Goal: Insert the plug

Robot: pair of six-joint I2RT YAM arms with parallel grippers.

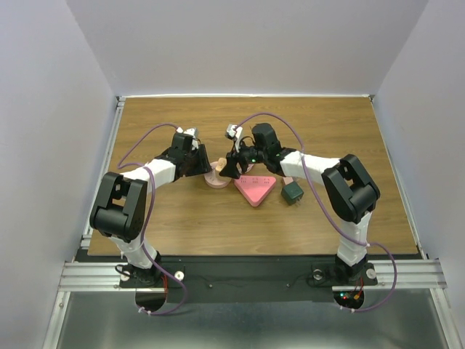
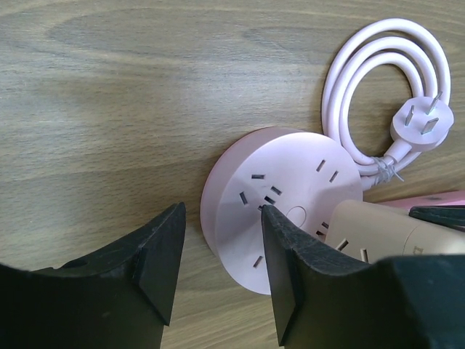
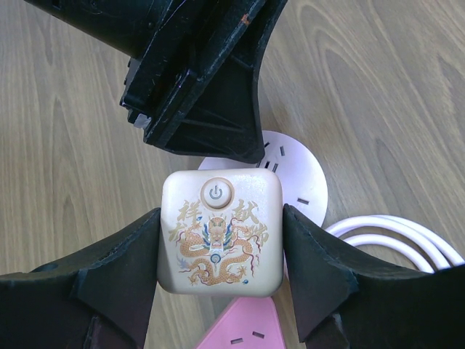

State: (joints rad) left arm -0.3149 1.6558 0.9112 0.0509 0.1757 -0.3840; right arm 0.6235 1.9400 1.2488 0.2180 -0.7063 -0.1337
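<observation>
Wooden table (image 1: 182, 225) between white walls (image 1: 43, 109). Right gripper (image 3: 221, 243) clamps the beige dragon-printed plug (image 3: 221, 218) from both sides, over the round pink socket (image 2: 290, 182). Left gripper (image 2: 221, 247) stands parted, gripping nothing, one finger overlapping the socket's rim. Whether plug and socket touch is unclear.

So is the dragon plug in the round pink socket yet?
Not in. The right gripper holds the plug over the socket; the left wrist view shows its prongs bare.
</observation>
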